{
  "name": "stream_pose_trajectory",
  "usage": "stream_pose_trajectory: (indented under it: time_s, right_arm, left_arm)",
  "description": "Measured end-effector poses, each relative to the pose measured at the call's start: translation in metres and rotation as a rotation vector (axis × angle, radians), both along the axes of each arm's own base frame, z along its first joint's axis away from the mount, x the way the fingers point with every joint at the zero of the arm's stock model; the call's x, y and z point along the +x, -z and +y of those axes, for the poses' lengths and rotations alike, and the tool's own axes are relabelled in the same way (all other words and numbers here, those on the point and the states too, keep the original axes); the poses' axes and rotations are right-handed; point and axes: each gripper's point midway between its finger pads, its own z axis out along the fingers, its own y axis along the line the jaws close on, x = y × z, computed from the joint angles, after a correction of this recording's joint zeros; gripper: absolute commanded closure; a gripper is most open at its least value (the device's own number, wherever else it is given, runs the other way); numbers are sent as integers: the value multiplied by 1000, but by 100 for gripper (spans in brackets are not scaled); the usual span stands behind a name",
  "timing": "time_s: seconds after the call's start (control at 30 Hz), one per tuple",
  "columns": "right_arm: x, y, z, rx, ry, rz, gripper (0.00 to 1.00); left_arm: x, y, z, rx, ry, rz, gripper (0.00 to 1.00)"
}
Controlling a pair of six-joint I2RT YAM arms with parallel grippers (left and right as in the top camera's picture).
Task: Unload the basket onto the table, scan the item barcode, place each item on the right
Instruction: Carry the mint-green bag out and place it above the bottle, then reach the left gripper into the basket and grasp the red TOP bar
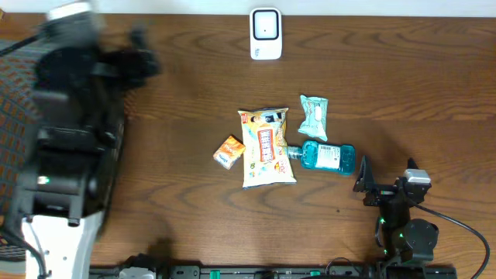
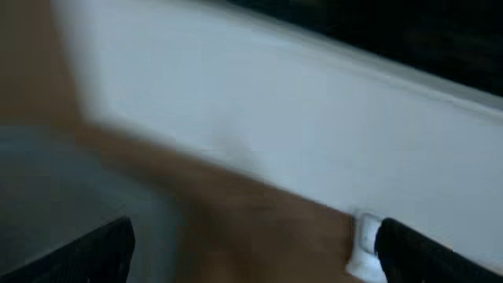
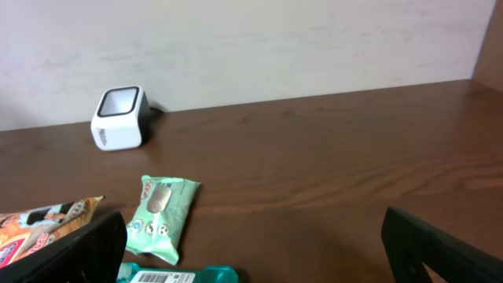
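step in hand: no item is up for scanning. neither arm holds anything, so i judge this a reach-and-pick stage, not the scan itself.

left gripper [image 2: 255,236]: jaws stand wide apart, nothing between them. its wrist view is smeared; it looks toward a pale wall [image 2: 299,134], with a sliver of the white scanner [image 2: 365,248] at the inner edge of one finger. overhead, the left arm is a dark blur over the table's left side, well apart from the items.

right gripper [image 3: 255,228]: jaws wide open too, empty, well above the table [image 1: 403,93], just beside the near end of the cluster.

items: four lie together mid-table. the candy bag [image 1: 267,147] is in the centre, the orange packet [image 1: 229,151] at its left edge and the blue bottle [image 1: 328,157] against its right edge. the green pack [image 1: 314,118] sits just beyond the bottle. the scanner stands upright at the far edge of the table, well apart from all of them, window facing the cluster.

which item is meant: cannot tell. the bottle is nearest the right gripper and shows a white label in the right wrist view; the print is too small to read.

next move calls for: closing the open jaws around one item, probably the bottle across its narrow body. then lift it clear of the bag it touches, carry it toward the scanner and turn the barcode face to the window. risk: dragging the bag along on the lift.
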Motion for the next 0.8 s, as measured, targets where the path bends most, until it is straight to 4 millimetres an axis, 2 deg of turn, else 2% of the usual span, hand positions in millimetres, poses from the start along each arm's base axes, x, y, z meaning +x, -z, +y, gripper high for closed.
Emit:
stream_pose_trajectory:
  time_s: [0.07, 0.17, 0.27, 0.4, 0.8]
  right_arm:
    - [0, 0, 0, 0, 0, 0, 1]
    - [0, 0, 0, 0, 0, 0, 1]
    - [0, 0, 0, 0, 0, 0, 1]
    - [0, 0, 0, 0, 0, 0, 1]
    - [0, 0, 0, 0, 0, 0, 1]
  left_arm:
    - [-14, 22, 53, -93, -225, 63, 2]
    - [-51, 64, 119, -264, -552, 164, 2]
    - [-82, 90, 155, -412, -792, 189, 2]
    - [-100, 112, 173, -544, -971, 191, 2]
    - [-115, 194, 196, -666, -1246, 451, 2]
